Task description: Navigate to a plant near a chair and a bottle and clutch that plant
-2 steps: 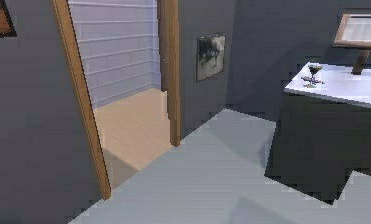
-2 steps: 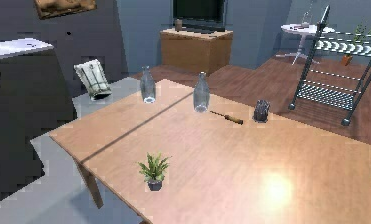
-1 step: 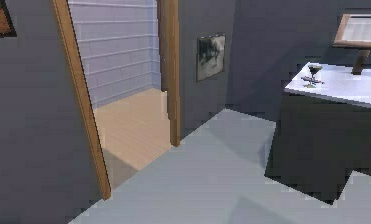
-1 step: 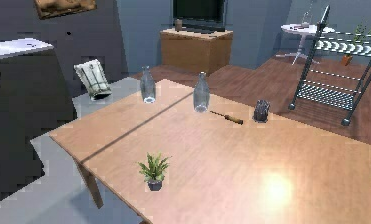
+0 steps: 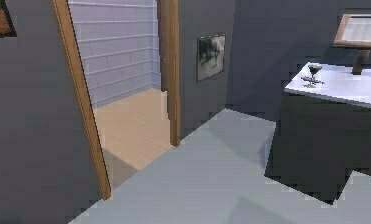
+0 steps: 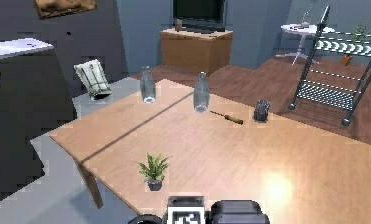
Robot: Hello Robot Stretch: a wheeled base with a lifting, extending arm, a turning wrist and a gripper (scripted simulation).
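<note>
the plant [image 6: 153, 170] stands in the lower middle of the arm side view, on the wooden table [image 6: 243, 150], close to its lower edge. it is a small dark pot with a spray of thin green leaves.

i judge it light and a little top-heavy. the leaves look soft and easily bent. the pot looks stiff and probably smooth, so a sideways nudge could tip or slide it. the best hold is low on the pot's wall, under the leaves, never on the foliage.

just below the plant, at the bottom edge of the frame, the pincer [image 6: 145, 218] peeks in as a dark body right of a white marker square. its far end cannot be made out, so i cannot tell how its fingers stand or whether it holds anything.

farther up the table, well apart from the plant, stand a bottle [image 6: 148, 85] and a second bottle [image 6: 201, 92], with a dark cup [image 6: 261, 110] to their right. a pale striped thing [image 6: 93, 77], perhaps the chair, sits at the upper left.
</note>
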